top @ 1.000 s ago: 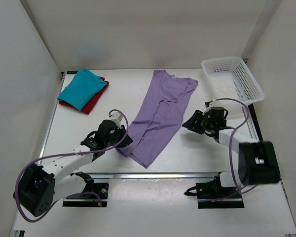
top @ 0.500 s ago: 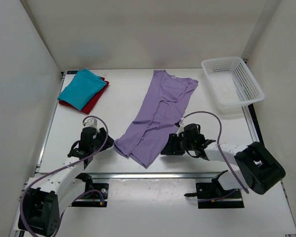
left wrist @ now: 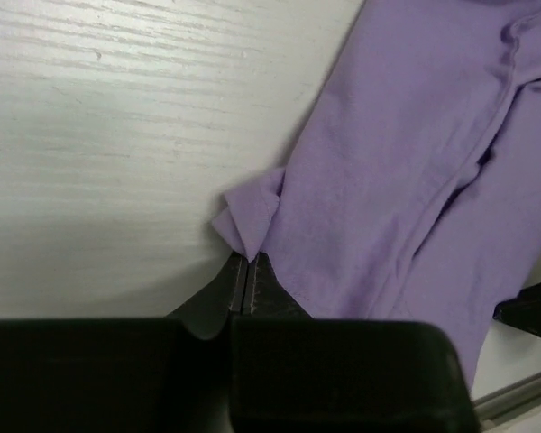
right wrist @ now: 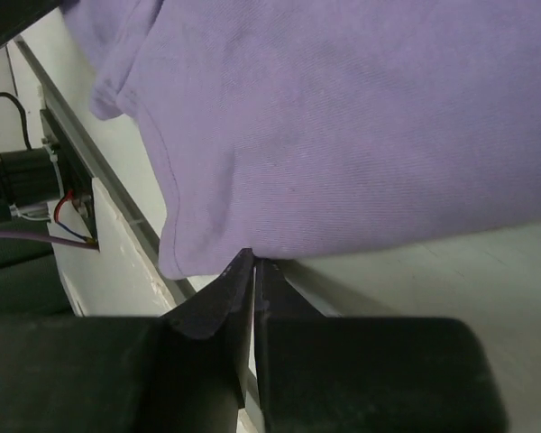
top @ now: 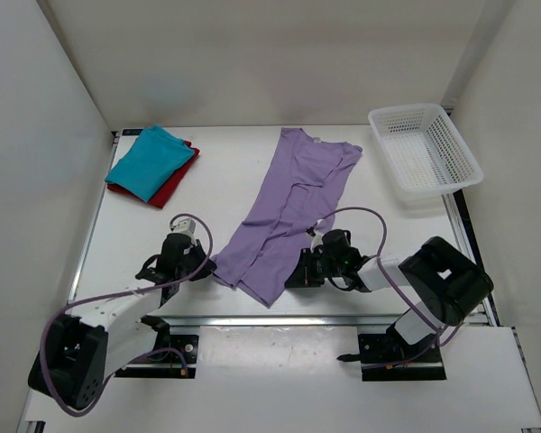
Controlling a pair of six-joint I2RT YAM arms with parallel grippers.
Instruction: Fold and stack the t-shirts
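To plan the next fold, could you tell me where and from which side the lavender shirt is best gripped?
Take the lavender shirt by its two near hem corners, coming in low from the near side. It lies flat with its hem on that side, so those corners are free to pinch; the left gripper and right gripper are shut there.

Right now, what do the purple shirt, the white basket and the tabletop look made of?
The purple shirt looks like soft matte knit, likely cotton jersey: fine ribbing, limp folds. The white basket seems rigid moulded plastic: open mesh walls, crisp rim. The tabletop looks like white-finished wood or laminate: faint grain lines, matte.
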